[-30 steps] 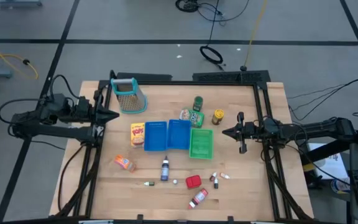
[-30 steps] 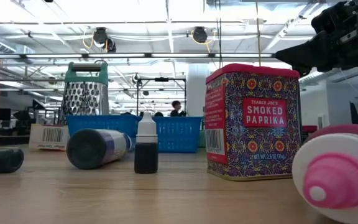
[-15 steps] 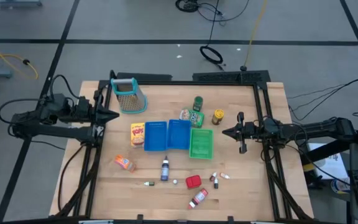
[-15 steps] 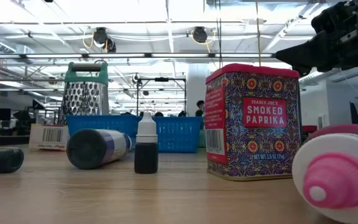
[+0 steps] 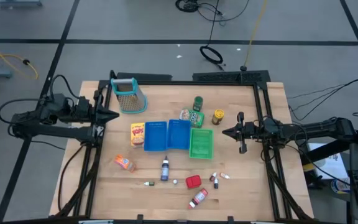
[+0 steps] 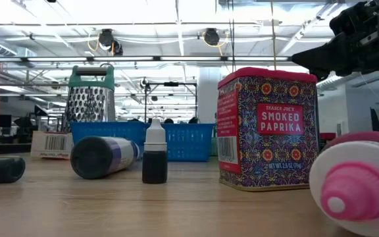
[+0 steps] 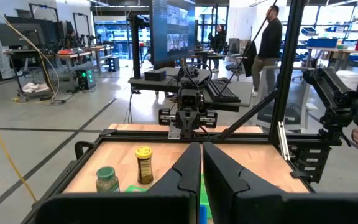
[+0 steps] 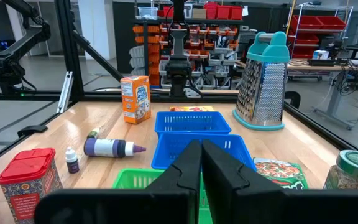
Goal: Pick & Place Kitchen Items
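The kitchen items lie untouched on the table: yellow box (image 5: 138, 134), orange packet (image 5: 124, 163), red paprika tin (image 5: 193, 182) standing upright (image 6: 268, 128), yellow-lidded jar (image 5: 218, 116), green pouch (image 5: 187, 115), green-lidded bottle (image 5: 197, 102), purple bottle (image 5: 165, 169) on its side, pink-capped bottle (image 5: 199, 198) and tiny bottles (image 5: 215, 178). My left gripper (image 5: 114, 116) hovers shut at the table's left edge. My right gripper (image 5: 225, 132) hovers shut near the right edge, just right of the green tray.
Two blue trays (image 5: 166, 135) and a green tray (image 5: 201, 143) sit side by side mid-table. The metal grater (image 5: 128, 95) stands at the far left. A black frame (image 5: 263, 93) borders the table. People stand in the room beyond (image 7: 269, 37).
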You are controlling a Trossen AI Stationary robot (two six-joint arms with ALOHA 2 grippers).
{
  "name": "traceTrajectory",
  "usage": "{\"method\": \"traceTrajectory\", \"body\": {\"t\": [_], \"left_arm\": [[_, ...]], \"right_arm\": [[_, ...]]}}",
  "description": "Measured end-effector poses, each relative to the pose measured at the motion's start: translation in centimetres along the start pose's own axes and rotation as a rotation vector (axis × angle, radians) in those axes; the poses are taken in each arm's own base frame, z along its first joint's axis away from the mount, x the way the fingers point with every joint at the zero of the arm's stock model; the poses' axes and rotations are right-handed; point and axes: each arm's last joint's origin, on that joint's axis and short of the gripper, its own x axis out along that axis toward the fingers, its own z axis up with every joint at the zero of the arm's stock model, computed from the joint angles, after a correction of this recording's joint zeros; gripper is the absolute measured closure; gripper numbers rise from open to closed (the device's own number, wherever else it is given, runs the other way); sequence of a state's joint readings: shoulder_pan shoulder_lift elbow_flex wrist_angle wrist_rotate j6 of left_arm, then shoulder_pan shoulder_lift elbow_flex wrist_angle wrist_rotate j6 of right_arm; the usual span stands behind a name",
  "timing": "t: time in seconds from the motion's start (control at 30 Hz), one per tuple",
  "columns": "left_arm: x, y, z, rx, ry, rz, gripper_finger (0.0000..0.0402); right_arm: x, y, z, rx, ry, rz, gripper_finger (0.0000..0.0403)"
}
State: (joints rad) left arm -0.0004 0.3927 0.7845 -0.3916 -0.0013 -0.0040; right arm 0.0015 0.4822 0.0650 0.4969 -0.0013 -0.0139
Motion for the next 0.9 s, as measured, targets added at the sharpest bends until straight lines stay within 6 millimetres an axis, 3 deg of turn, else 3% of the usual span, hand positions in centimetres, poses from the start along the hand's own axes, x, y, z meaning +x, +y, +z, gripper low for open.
{"method": "traceTrajectory", "body": {"t": [0.5, 0.9], "left_arm": [[0.0, 0.0, 0.1, -0.001, -0.007, 0.003, 0.038], [0.0, 0.5, 0.1, 0.028, -0.006, 0.172, 0.038]], "right_arm": [[0.0, 0.0, 0.7, 0.081, -0.074, 0.002, 0.0394], [-0.1, 0.0, 1.5, 0.083, -0.158, 0.007, 0.0394]]}}
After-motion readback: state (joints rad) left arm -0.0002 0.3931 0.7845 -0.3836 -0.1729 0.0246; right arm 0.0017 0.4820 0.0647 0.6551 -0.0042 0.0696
